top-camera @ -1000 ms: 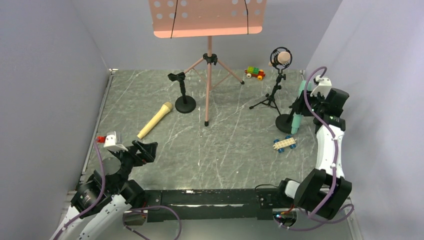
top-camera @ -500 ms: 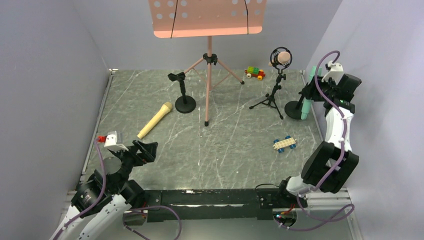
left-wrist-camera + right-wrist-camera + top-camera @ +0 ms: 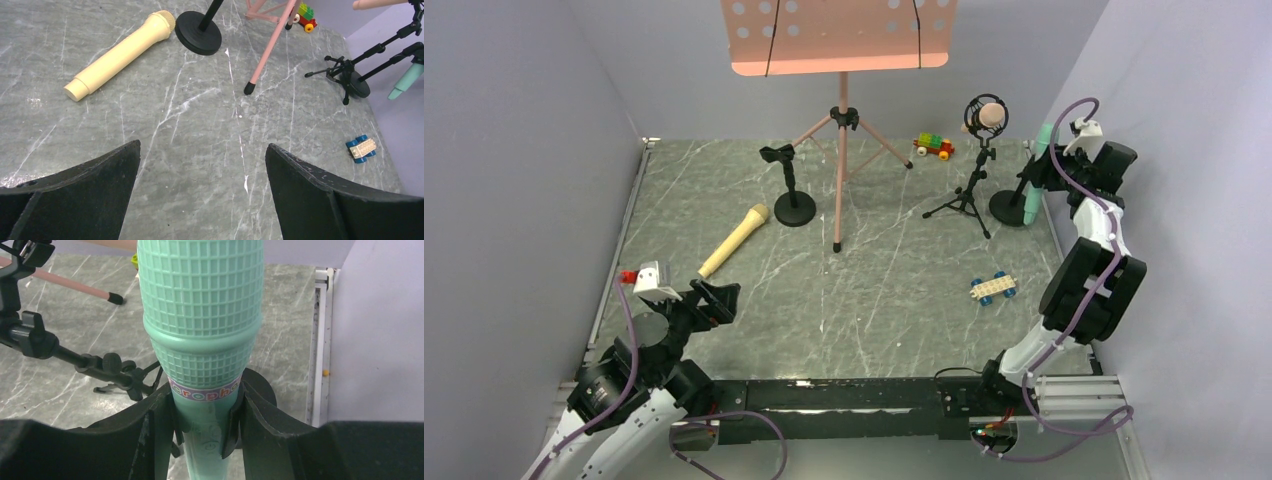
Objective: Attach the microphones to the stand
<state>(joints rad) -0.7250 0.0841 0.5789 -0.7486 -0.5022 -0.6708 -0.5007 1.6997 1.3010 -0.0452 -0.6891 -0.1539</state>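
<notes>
I can read only one piece of text, and it is in my right wrist view. It stands on a narrow band [image 3: 202,389] that goes around the teal microphone [image 3: 200,315], just under its gridded head. The band is pale with a pink edge, and its letters are purple and blue. I read "eropho". The beginning and the end of the word are hidden behind the fingers [image 3: 160,420] of my right gripper [image 3: 204,410], which press on the handle from both sides. Under the band there is a raised curly mark in the plastic, but I cannot read it as a letter.
</notes>
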